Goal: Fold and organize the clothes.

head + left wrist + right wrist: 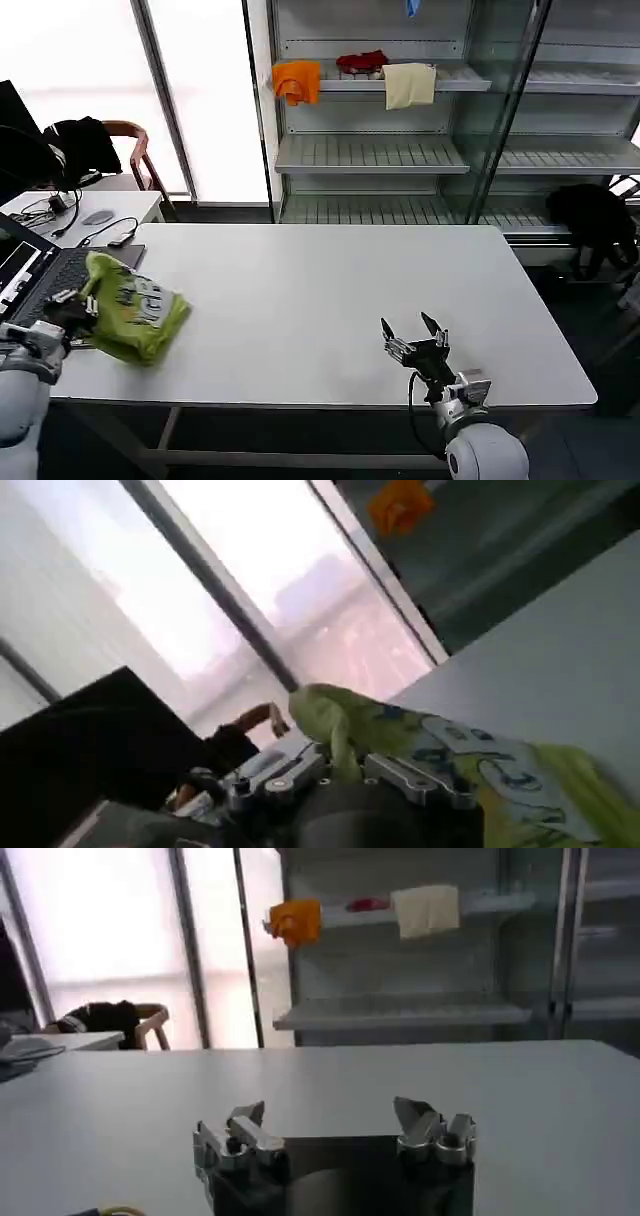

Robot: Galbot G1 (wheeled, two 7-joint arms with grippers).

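Right gripper [412, 331] sits nearest, low over the near edge of the white table [330, 290], its fingers [245, 1128] spread wide with nothing between them. Over at the table's left end the lime-green T-shirt [133, 306] hangs bunched in the air, print showing, in front of the laptop [30, 275]. Left gripper [72, 305] is clamped on the shirt's near-left edge, cloth pinched between its fingers [290, 772].
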